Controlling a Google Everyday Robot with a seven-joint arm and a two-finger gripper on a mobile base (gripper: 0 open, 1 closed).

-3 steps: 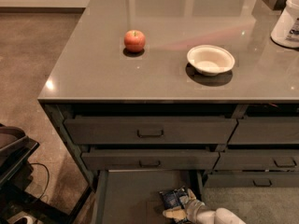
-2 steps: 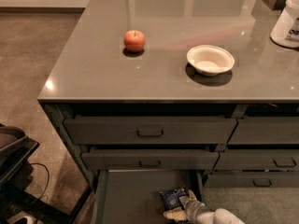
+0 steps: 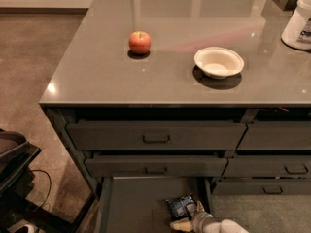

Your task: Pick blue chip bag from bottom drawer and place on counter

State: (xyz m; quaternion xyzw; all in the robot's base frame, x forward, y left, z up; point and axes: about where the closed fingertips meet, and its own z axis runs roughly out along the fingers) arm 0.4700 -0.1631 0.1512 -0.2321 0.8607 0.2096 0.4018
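The blue chip bag (image 3: 180, 206) lies on the floor of the open bottom drawer (image 3: 136, 208), near its right wall. My gripper (image 3: 190, 216) reaches in from the lower right, its pale arm at the bottom edge, and sits right at the bag's right and near side, touching it. The grey counter (image 3: 97, 76) spreads above the drawer cabinet.
A red apple (image 3: 139, 42) and a white bowl (image 3: 218, 61) sit on the counter, with a white container (image 3: 299, 21) at the far right. Closed drawer fronts with dark handles (image 3: 156, 138) stack above the open drawer. Dark furniture or equipment (image 3: 14, 178) is at the left.
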